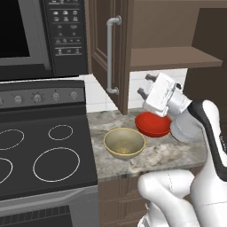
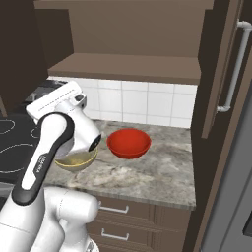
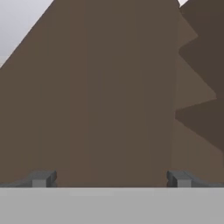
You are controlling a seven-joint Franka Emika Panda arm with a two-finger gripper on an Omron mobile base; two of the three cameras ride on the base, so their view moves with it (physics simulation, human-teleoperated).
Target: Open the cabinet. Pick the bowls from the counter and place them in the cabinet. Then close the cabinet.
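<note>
The cabinet stands open, its left door (image 1: 99,44) swung out with a silver bar handle (image 1: 109,55) and its right door's handle (image 2: 231,69) at the far right. Its wooden shelf (image 1: 175,57) (image 2: 128,69) is bare. On the counter (image 1: 177,153) sit the red bowl (image 1: 153,124) (image 2: 129,142) and, nearer the stove, the beige bowl (image 1: 124,142), which the arm partly hides in the right base view (image 2: 76,161). My gripper (image 1: 145,85) (image 3: 110,179) hovers above the red bowl, open and empty, pointing at the left door's brown inner face.
A black stovetop (image 1: 44,155) with white rings lies left of the counter, with a microwave (image 1: 40,35) above it. White tiles (image 2: 138,101) back the counter. Drawer fronts (image 2: 118,216) run below its front edge.
</note>
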